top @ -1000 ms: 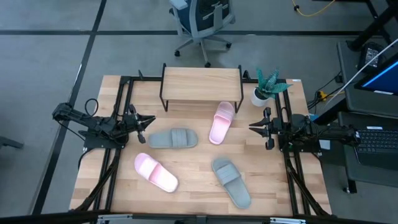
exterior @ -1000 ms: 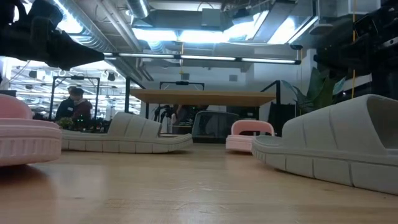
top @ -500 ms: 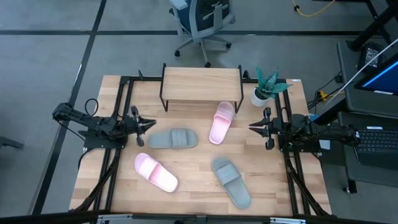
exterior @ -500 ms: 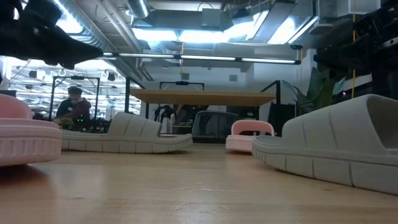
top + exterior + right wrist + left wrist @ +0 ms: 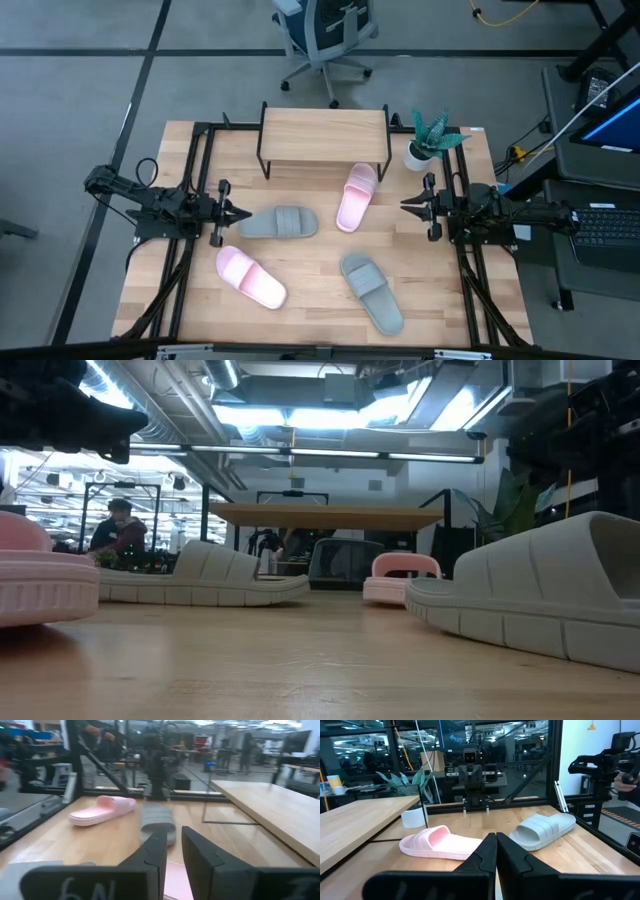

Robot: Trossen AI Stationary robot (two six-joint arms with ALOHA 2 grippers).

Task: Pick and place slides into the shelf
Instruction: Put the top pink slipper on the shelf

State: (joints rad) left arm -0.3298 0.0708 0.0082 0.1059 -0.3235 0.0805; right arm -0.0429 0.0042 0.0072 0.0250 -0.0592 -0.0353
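slides lie on the table [image 5: 300, 300] — left gripper [image 5: 240, 213] shut in the air beside a grey-green slide [image 5: 278, 222], right gripper [image 5: 405, 205] barely apart.

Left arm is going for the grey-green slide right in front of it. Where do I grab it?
Grip the grey-green slide across its wide strap, coming from above. It lies flat, sole down, lengthwise toward the left gripper, so the raised strap is probably the easiest part to pinch.
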